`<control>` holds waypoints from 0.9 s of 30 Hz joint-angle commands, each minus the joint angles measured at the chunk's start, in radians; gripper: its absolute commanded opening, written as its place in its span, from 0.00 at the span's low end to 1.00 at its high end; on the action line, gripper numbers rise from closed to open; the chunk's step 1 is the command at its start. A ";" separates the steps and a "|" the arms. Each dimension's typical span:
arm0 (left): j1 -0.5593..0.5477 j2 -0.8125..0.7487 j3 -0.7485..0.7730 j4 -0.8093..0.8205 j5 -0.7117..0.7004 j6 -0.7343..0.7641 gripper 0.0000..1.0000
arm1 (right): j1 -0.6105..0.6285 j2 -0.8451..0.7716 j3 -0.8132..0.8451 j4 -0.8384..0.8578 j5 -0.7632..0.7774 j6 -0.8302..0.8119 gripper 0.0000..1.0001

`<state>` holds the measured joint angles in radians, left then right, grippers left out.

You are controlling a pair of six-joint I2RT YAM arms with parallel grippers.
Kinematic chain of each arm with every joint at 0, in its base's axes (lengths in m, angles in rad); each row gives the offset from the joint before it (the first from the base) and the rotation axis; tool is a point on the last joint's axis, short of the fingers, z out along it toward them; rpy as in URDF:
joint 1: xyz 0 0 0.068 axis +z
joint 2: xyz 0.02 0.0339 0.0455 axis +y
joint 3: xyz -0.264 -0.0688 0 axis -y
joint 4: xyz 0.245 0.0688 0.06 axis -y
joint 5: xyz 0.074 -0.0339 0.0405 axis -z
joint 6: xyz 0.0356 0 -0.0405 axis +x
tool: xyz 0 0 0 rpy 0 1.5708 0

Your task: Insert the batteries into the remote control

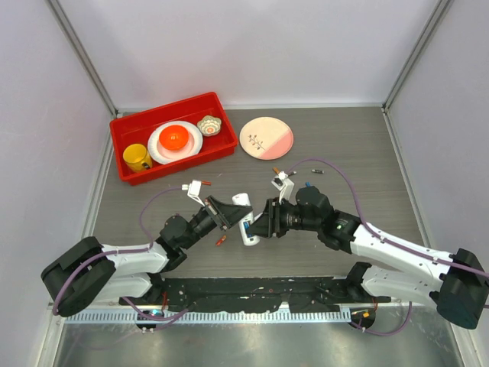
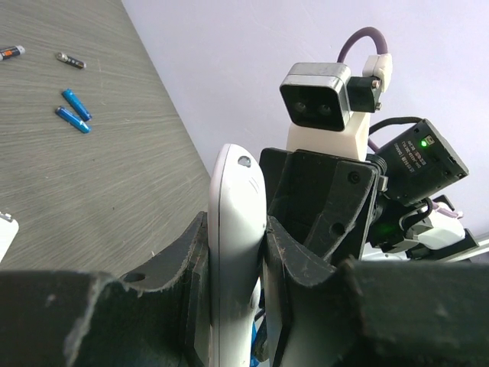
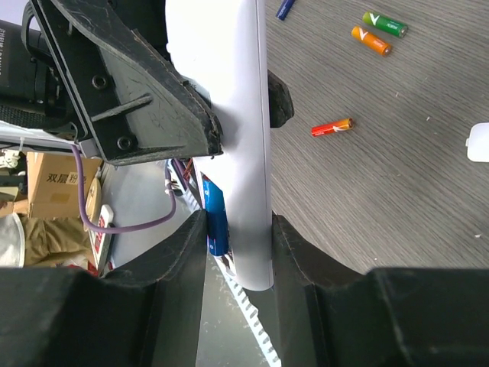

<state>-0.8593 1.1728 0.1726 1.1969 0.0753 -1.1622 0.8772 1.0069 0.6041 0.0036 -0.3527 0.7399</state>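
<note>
While the remote [image 3: 248, 115] is gripped from opposite sides by both sets of jaws, apparently raised off the bench [image 3: 428, 229], the step in hand is judged to be the seating of one cell.

- Left jaws: clenched on the remote, whose rounded end sticks out past the fingers.
- Right jaws: closed on the remote, with a blue battery [image 3: 216, 214] pinched between one finger and the remote's back. Whether it is fully home in the bay cannot be told.
- Loose on the bench, off to one side of the right jaws: a green battery [image 3: 384, 24], an orange battery [image 3: 370, 40], a red battery [image 3: 331, 127] and a small white cover [image 3: 479, 142]. Two more blue batteries [image 2: 76, 103] are seen well beyond the left jaws.

Next move, as judged: the blue battery is to be pressed flat while the left grip is kept firm as counterhold. The right jaws would then be released without the cell being dragged out.

Room: the two sets of jaws are crowded tip to tip, so little slack is left there. Open bench is left ahead of them, short of the red bin [image 1: 130, 126] and the pink plate [image 1: 266, 138]. The side walls are well apart from both.
</note>
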 commanded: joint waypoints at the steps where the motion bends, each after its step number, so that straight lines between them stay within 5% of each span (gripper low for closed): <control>1: -0.043 -0.033 0.028 0.286 0.034 -0.014 0.00 | 0.005 0.044 0.022 0.018 0.138 0.021 0.21; 8: -0.044 -0.036 0.019 0.286 0.021 -0.008 0.00 | 0.011 0.047 0.022 0.024 0.144 0.027 0.19; 17: -0.046 -0.073 0.004 0.236 -0.008 0.013 0.00 | 0.011 0.016 0.033 0.015 0.103 0.010 0.52; 27: -0.044 -0.098 0.004 0.184 -0.034 0.025 0.00 | 0.011 -0.042 0.059 -0.037 0.061 -0.023 0.60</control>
<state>-0.8856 1.1038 0.1589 1.2156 0.0330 -1.1217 0.8913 0.9977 0.6270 -0.0055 -0.3317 0.7498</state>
